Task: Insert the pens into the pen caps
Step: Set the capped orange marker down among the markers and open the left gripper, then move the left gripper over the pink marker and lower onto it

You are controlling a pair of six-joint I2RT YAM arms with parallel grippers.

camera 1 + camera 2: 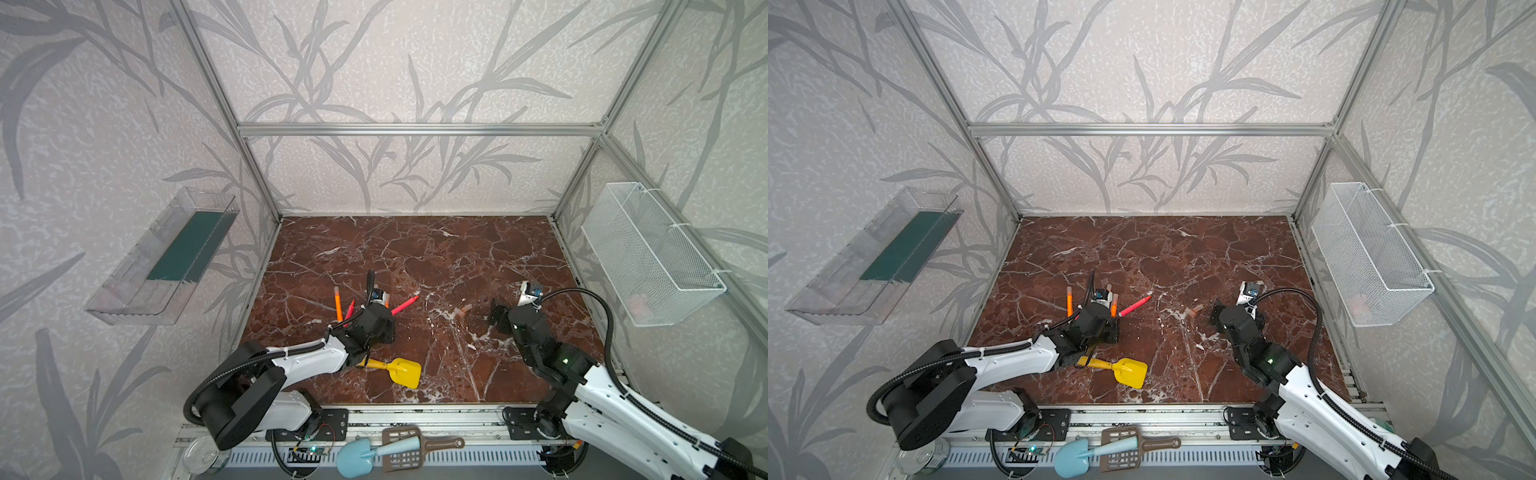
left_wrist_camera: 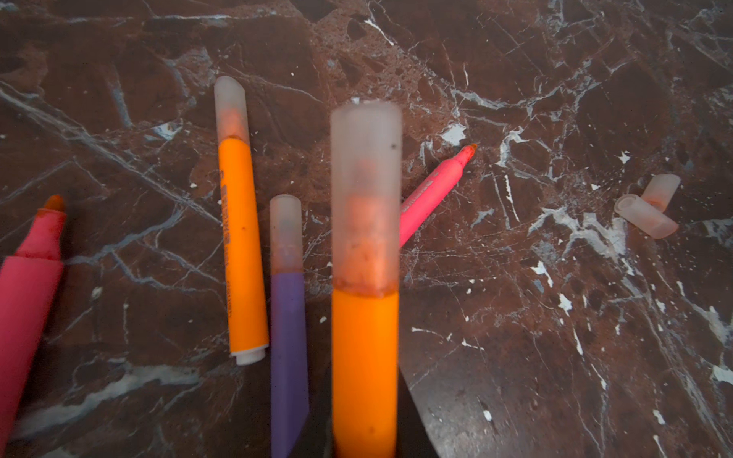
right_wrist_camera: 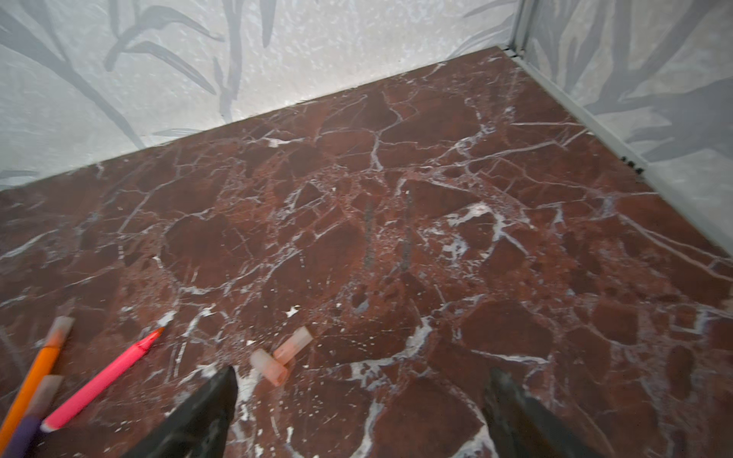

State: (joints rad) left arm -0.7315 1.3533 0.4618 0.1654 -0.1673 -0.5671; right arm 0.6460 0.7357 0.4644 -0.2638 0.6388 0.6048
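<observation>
My left gripper [image 2: 365, 440] is shut on an orange pen [image 2: 365, 357] that carries a translucent cap [image 2: 365, 190] over its tip. Beside it on the marble lie a capped orange pen [image 2: 241, 246], a capped purple pen [image 2: 288, 337] and two uncapped pink pens [image 2: 430, 194] [image 2: 23, 309]. Two loose pen caps [image 3: 271, 366] [image 3: 295, 343] lie touching each other just off my right gripper [image 3: 363, 374], which is open and empty over the table. In both top views the caps [image 1: 464, 309] [image 1: 1196, 309] sit between the two grippers [image 1: 380, 307] [image 1: 498, 318].
A yellow toy shovel [image 1: 395, 370] lies by the left arm near the front. A white mesh basket [image 1: 648, 253] hangs on the right wall and a clear tray [image 1: 162, 257] on the left wall. A blue shovel [image 1: 357, 455] and a brown scoop [image 1: 409, 451] lie on the front rail.
</observation>
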